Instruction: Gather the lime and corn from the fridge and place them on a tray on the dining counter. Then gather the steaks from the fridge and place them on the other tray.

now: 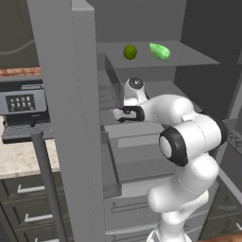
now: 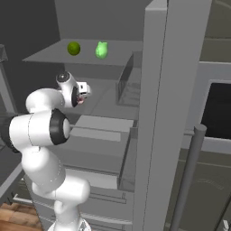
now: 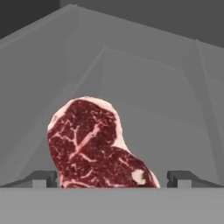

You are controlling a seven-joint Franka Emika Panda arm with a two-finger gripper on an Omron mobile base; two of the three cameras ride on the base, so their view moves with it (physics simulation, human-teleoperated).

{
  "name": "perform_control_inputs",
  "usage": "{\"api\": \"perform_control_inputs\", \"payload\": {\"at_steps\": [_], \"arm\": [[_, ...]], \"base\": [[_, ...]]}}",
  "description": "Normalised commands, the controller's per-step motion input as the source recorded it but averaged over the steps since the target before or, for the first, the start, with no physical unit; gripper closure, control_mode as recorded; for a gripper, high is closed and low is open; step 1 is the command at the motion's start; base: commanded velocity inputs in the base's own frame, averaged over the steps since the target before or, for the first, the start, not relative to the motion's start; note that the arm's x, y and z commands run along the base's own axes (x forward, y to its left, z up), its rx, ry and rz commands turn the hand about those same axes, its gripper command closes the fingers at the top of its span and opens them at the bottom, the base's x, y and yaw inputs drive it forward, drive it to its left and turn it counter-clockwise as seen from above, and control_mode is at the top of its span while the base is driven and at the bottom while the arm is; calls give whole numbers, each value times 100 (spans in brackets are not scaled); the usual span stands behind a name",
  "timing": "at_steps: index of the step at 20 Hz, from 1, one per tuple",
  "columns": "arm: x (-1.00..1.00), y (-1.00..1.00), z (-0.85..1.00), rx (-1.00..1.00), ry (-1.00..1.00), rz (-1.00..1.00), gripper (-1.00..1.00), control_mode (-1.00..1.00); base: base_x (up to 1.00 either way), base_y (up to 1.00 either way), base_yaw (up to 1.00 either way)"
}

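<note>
— Where is your pincer right now?

— My gripper (image 3: pixel 112 178) is inside the fridge (image 1: pixel 71 94), reaching over a grey shelf (image 3: pixel 144 109). In the hand view my two dark fingertips (image 3: pixel 43 178) stand far apart at the bottom edge, so the jaws are wide open and hold nothing.

— And what lies between them?

— A steak (image 3: pixel 94 146), dark red with pale marbling and a white rim of fat. It lies flat on the shelf, and its near end falls between my fingertips. I can't tell whether either tip touches it; the near edge of the meat is cut off at the bottom of the view.

— Can you see the lime?

— Yes. The lime (image 1: pixel 130 52) sits on the upper shelf (image 1: pixel 189 59), above my hand. Just beside it lies a brighter green, longish thing (image 1: pixel 159 51). It may be the corn in its husk, but it is too small for me to be sure. From the right base view both rest near the middle of that shelf, close together but apart.

— What about the doors?

— The fridge door (image 2: pixel 155 117) stands open on the right, with its long handle (image 2: pixel 187 176) in front. On the left, past the other door, a coffee machine (image 1: pixel 23 111) sits on the wall counter (image 1: pixel 23 160).
</note>
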Motion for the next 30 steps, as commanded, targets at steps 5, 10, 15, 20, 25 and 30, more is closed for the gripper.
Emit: {"api": "perform_control_inputs", "payload": {"at_steps": [5,10,15,20,25,30], "arm": [[16,0,-28,0,0,0,-100,-100],[1,0,-39,0,3,0,-100,-100],[0,-2,-45,0,2,0,-100,-100],[-9,-6,-38,0,0,0,-100,-100],[-40,0,-41,0,0,1,-100,-100],[-19,0,-23,0,0,0,-100,-100]], "base": [[0,0,0],[0,0,0],[0,0,0],[0,0,0],[0,0,0],[0,0,0]]}}
